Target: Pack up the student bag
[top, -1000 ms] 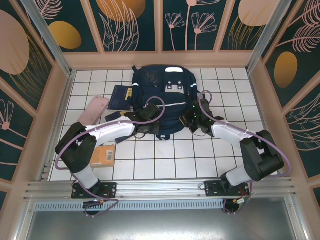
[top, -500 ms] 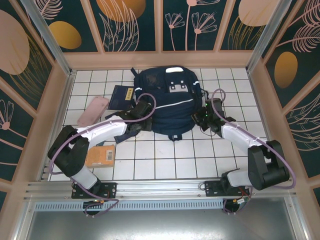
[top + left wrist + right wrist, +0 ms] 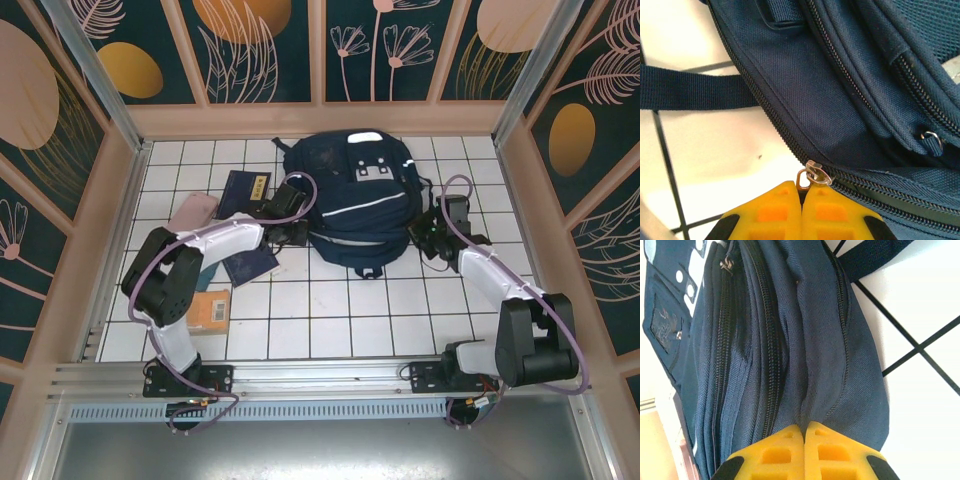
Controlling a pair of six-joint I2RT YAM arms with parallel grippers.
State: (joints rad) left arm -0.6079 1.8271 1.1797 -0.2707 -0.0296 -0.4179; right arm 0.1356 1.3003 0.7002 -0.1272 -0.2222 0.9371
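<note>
On the student bag's left flank, my left pincer clenches the zipper pull; my right pincer pinches its fabric, seemingly limp.

bright even overhead light, soft short shadows, washed-out white tiles, student bag weave crisp up close

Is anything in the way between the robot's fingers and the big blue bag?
No, nothing visible is in the way. The left gripper is shut on a zipper pull of the student bag. The right gripper pinches the bag's fabric on the other side.
</note>
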